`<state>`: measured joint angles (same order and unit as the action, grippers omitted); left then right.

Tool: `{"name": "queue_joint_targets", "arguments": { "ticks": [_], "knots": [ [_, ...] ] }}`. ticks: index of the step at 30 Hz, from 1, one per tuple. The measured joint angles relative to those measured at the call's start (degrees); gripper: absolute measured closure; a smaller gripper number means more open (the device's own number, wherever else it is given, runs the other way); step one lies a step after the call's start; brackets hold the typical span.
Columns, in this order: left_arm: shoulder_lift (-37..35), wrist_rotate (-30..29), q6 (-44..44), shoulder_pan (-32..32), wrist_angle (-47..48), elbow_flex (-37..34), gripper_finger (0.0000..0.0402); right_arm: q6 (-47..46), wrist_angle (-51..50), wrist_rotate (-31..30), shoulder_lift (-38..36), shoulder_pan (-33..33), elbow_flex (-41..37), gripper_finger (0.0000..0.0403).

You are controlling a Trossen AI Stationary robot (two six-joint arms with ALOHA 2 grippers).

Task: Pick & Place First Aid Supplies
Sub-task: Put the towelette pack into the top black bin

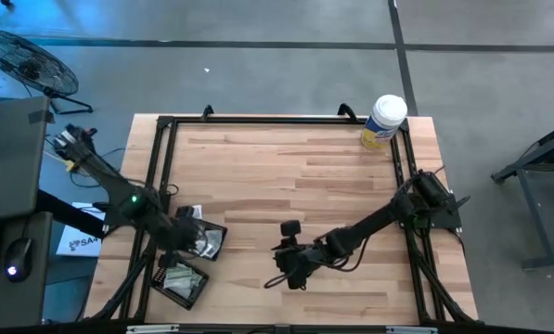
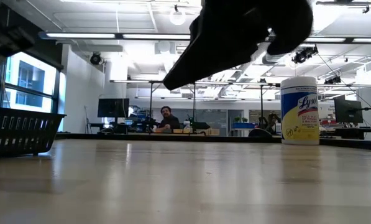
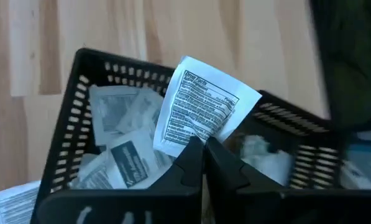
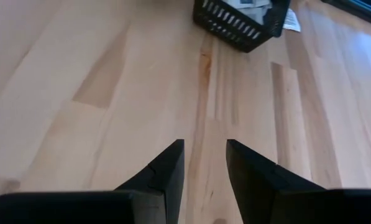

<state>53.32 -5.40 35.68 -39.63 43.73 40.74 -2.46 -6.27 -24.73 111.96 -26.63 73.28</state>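
Pinched tight between your left gripper's [image 3: 202,148] two dark fingertips [image 3: 188,155] is one white square paper packet printed with a black-ruled facts panel [image 3: 204,106], caught by its lower edge so the rest stands up free above the jaws. You hold it over the black mesh plastic tray [image 3: 79,93] it seems to have come from, a grip by the edge that suits so thin and floppy a thing and should let it drop cleanly once the fingers part. Below it in that tray lie more grey-white packets [image 3: 120,140], overlapping too much for a true count; at least four show. Outward from there, the overhead camera gives two black trays at the table's left side, the nearer-centre one [image 1: 216,234] under your left gripper and a second one [image 1: 200,286] by the front edge with pale contents. Your right gripper [image 4: 204,163] moves a little way above bare light wooden tabletop [image 4: 110,93] near the middle, fingers parted a narrow way with nothing between them. One white canister with a yellow label [image 1: 383,121] stands alone at the far right corner, well apart from the work.
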Motion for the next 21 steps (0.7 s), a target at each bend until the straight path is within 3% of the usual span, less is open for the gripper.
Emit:
{"name": "queue_joint_targets", "arguments": {
  "ticks": [7, 15, 21],
  "knots": [
    [4.4, -11.8, 4.3, -3.6, -1.5, -3.9, 0.0398, 0.0, 1.5, 1.1, 0.0, 2.0, 0.0, 0.0290],
    [10.1, -12.1, 7.9, -3.5, -6.8, -6.4, 0.0394, -1.8, 1.5, 1.6, 0.0, 3.1, 0.0, 0.0290],
    [12.7, -14.4, 10.1, -3.5, -7.2, -6.4, 0.0327, -1.8, 1.9, 2.8, 0.0, 3.1, 0.0, 0.0290]
  ]
}}
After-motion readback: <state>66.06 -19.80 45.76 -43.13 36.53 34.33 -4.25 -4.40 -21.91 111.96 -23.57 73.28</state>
